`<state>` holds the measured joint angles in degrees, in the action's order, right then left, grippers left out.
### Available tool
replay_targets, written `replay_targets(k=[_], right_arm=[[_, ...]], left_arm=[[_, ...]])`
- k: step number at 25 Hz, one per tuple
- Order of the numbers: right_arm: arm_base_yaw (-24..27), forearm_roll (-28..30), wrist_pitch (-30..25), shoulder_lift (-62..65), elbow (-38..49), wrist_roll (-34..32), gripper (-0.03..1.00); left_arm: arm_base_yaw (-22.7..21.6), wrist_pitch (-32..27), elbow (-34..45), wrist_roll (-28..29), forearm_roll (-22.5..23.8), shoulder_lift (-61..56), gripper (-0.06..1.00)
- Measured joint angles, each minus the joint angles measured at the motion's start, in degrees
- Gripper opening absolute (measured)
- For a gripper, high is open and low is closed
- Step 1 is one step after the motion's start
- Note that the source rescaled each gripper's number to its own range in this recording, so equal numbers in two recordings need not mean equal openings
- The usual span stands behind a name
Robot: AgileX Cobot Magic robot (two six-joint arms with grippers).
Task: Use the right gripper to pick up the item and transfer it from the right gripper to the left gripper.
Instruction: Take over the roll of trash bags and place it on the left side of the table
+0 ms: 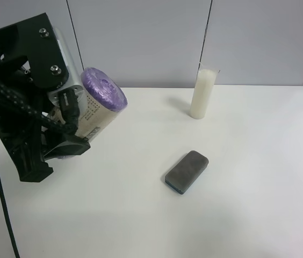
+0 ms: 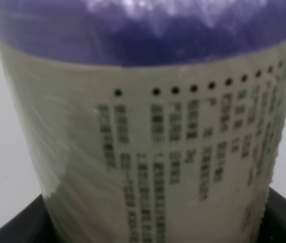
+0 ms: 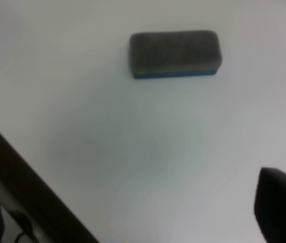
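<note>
Since the roll (image 1: 100,99) sits in the left hand (image 1: 73,126) and nothing sits in the right, I judge the transfer to be at its last step or done.

- Left hand: pinching the roll by its cream label, with one purple end pointing up and away from the black plates. The left wrist view is filled by the label (image 2: 148,142), with dark finger parts at both lower corners.
- Roll position: lifted off the desk (image 1: 248,204), well apart from the block (image 1: 187,171), on the side of it toward the exterior high view's left.
- Right hand (image 3: 280,212): a dark finger shows at each lower corner. It is spread wide. It carries nothing visible and looks down on the block (image 3: 174,53).

Next move, as a judgement: the left hand needs to keep a firm hold. If the right arm is to retreat, it should go up and away from the block.

Surroundings:
- The block lies flat on the desk, dark grey over a blue base.
- The candle (image 1: 203,94) stands upright beyond the block, well apart from it.
- Neither is near the roll, and nothing stands in the way.
</note>
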<state>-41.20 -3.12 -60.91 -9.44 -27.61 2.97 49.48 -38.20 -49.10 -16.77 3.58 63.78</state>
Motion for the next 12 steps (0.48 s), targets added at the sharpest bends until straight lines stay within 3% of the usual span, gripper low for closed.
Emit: replay_targets(k=[3,12], right_arm=[[4.10,0.00,0.11,4.60,0.00,0.00,0.99],[27.51,-0.07,0.11,9.56,0.00,-0.07,0.99]], left_arm=[[0.00,0.00,0.00,0.00,-0.01,0.00,0.02],[0.00,-0.80,0.00,0.00,-0.06,0.00,0.02]])
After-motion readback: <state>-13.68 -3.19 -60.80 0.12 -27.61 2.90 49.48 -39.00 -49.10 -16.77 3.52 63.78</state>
